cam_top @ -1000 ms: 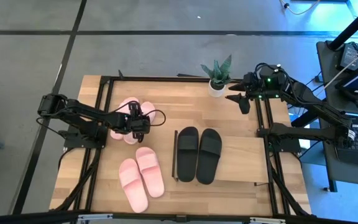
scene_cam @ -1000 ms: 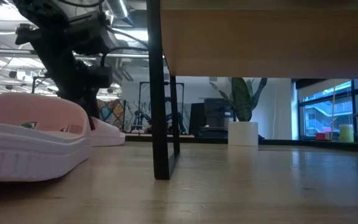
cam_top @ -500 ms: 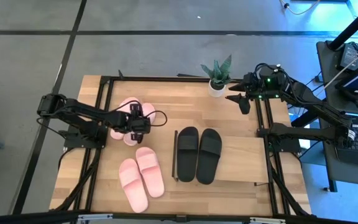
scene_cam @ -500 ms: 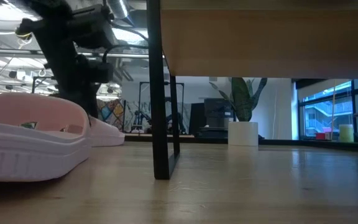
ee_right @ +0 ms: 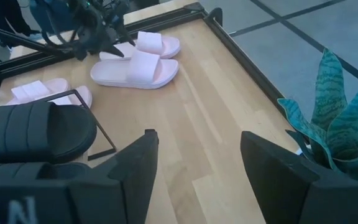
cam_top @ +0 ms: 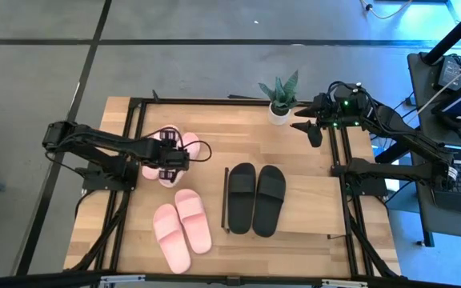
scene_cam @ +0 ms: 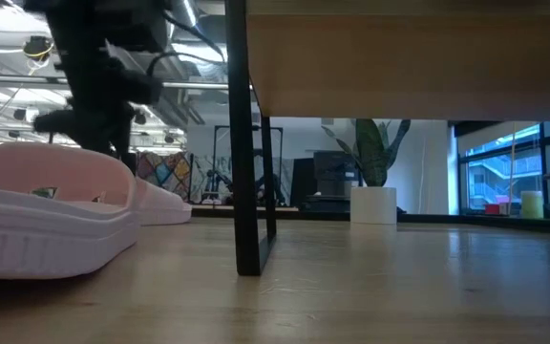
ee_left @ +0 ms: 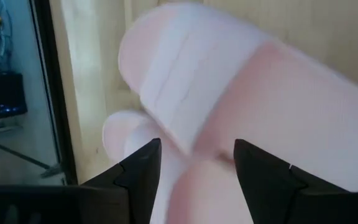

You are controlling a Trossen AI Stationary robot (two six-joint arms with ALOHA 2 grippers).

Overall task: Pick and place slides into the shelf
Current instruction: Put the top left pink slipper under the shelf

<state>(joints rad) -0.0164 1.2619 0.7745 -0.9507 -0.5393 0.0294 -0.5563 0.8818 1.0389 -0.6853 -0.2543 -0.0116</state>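
My left gripper [cam_top: 169, 156] [ee_left: 194, 146] is open, low over the far pink pair of slides [cam_top: 184, 142] [ee_left: 229, 81], which lies on the tabletop's left part. A second pink pair [cam_top: 181, 230] [scene_cam: 46, 205] rests on its soles nearer the table's near edge. The black pair [cam_top: 256, 196] lies side by side on the shelf's top board [scene_cam: 399, 67], whose dark thin side frame [cam_top: 225, 200] stands on the table. My right gripper [cam_top: 304, 128] [ee_right: 194, 134] is open and waits in the air at the far right, beside the plant. My left gripper is open, with its fingers [ee_left: 138, 177] pointing down close over a pink slide's strap [ee_left: 185, 93] of the far pair. I cannot tell whether the fingers touch the slide. The pair lies flat on the table.
A small potted plant [cam_top: 279, 100] [ee_right: 334, 118] stands near the table's far edge, just left of my right gripper. A black metal frame [cam_top: 134, 120] runs around the tabletop. Bare wood lies between the far pink pair and the plant, and right of the shelf.
My left gripper has drawn a little toward the table's left edge over the far pink pair and has risen slightly. It has stayed open. The slides lie where they were.
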